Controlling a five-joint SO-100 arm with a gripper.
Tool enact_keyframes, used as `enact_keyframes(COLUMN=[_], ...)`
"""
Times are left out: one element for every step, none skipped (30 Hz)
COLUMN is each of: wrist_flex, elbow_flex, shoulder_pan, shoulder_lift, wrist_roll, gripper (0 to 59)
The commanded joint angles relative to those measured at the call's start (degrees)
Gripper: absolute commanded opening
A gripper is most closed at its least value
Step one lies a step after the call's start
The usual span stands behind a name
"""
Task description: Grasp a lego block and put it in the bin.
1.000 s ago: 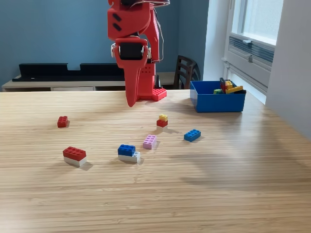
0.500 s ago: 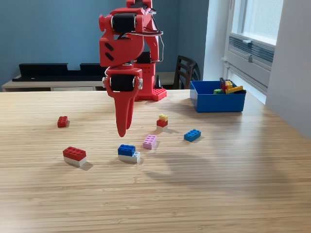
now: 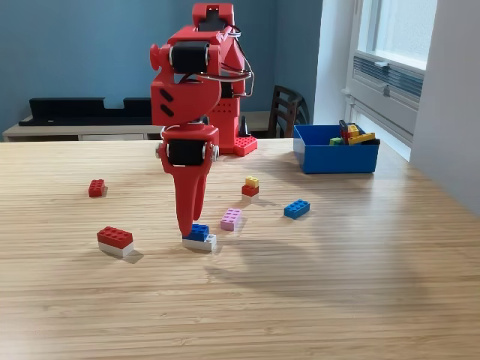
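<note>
The blue-on-white lego block (image 3: 199, 236) sits mid-table, stiff, light and slick by my guess; I'd pinch its flat sides. My gripper (image 3: 184, 231) points straight down with its tip at the block's near edge; it's partly open, but whether it's gripping, I cannot tell. The bin (image 3: 336, 159) stands well apart, far right. No readable writing anywhere.

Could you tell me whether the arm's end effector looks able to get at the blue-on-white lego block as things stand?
Probably yes: the end effector is right at the blue-on-white block, with nothing between them.
</note>
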Motion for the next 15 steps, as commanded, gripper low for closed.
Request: enact_keyframes(wrist_flex=[-0.4, -0.4, -0.3, 0.2, 0.5, 0.8, 1.1, 1.4, 1.7, 2.0, 2.5, 2.9, 3.3, 3.8, 4.2], elbow_flex=[-5.8, -6.2, -6.8, -7.6, -8.3, -9.0, -9.7, -10.3, -10.8, -11.5, -12.3, -13.0, -13.7, -14.4, -15.2], shoulder_pan=[0.3, 0.3, 0.3, 0.3, 0.3, 0.3, 0.3, 0.3, 0.3, 0.3, 0.3, 0.3, 0.3, 0.3, 0.3], shoulder_lift=[-0.7, -1.3, -1.8, -2.4, -2.9, -3.3, -3.9, -4.2, -4.7, -5.0, -5.4, -5.9, -6.3, -6.8, -7.3], wrist_roll=[0.6, 0.7, 0.8, 1.0, 1.1, 1.1, 1.1, 1.1, 1.2, 1.3, 1.4, 1.5, 1.5, 1.5, 1.5], gripper=[21.8, 21.7, 21.6, 21.4, 21.2, 20.9, 20.5, 20.1, 19.7, 19.1, 18.6, 17.9, 17.2, 16.4, 15.6])
